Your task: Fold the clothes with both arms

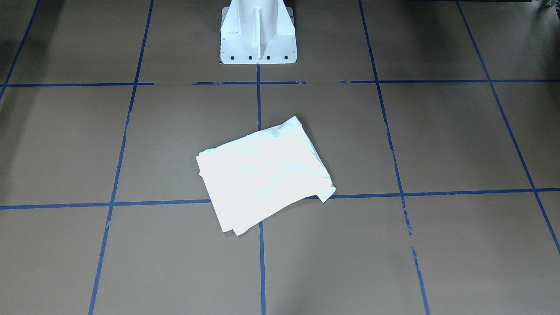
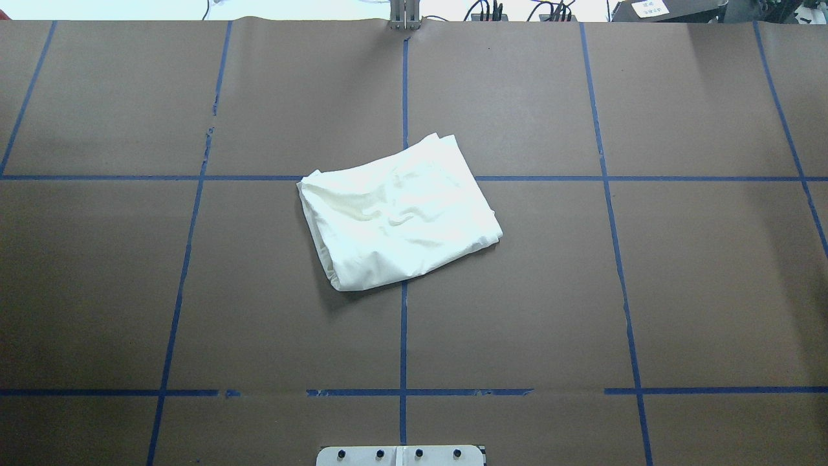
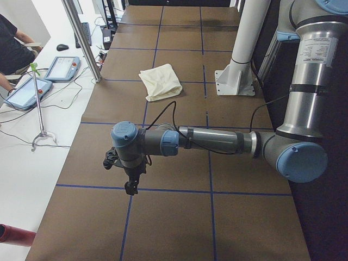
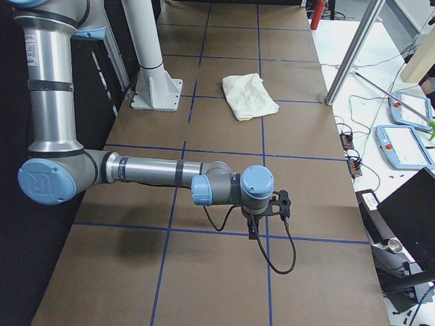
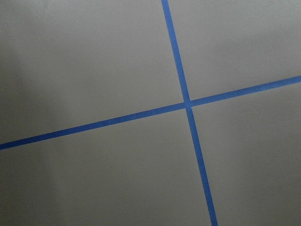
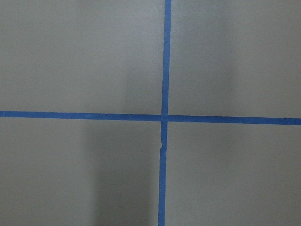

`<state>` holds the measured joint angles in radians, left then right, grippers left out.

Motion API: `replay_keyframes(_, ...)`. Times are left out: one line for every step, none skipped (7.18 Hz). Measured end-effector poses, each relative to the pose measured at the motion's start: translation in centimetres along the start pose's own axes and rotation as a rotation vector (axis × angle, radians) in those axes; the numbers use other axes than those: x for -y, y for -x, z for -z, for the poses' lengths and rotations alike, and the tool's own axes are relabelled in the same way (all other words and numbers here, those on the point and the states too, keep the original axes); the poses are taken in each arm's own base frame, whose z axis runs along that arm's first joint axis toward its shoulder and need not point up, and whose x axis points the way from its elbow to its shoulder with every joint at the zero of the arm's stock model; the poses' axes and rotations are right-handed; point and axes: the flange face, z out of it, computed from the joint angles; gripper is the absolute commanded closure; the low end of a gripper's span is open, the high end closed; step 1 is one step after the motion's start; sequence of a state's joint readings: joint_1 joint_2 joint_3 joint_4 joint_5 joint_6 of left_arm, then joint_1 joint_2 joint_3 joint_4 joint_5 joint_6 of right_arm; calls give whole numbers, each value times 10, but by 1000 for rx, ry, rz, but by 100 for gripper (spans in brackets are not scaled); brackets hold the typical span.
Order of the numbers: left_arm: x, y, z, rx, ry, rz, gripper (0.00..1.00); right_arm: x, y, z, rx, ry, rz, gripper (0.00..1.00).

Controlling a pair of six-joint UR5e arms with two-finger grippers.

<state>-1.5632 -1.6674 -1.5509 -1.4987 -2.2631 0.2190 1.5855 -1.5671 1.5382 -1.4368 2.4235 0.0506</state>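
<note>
Overhead exterior: the shirt (image 2: 399, 213) lies folded in a skewed rectangle, plain side up, mid-way across the table (image 2: 582, 291) over a blue tape (image 2: 403, 336) crossing. The left gripper (image 3: 130, 187) hangs well apart at 9 o'clock, the right gripper (image 4: 253, 231) at 3 o'clock; whether their jaws are clenched I cannot tell

Even overhead light renders every view sharp; the white shirt (image 1: 262, 170) blows out to glare, casting a thin shadow on the table (image 1: 437, 144).
</note>
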Motion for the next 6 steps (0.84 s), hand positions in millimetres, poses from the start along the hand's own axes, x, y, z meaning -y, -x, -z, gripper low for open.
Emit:
replay_keyframes(0,0,0,-1,1,11,0,0,0,1,0,-1,1,0)
replay_keyframes(0,0,0,-2,0,76,0,1,1,1,0,-2,2,0)
replay_keyframes(1,-1,0,-10,-3,166,0,1,1,1,0,-2,2,0)
replay_keyframes(1,-2,0,-22,-4,221,0,1,1,1,0,-3,2,0)
replay_keyframes(1,-2,0,-28,-4,243,0,1,1,1,0,-3,1,0)
replay_keyframes(1,-3,0,-31,-5,249,0,1,1,1,0,-3,1,0)
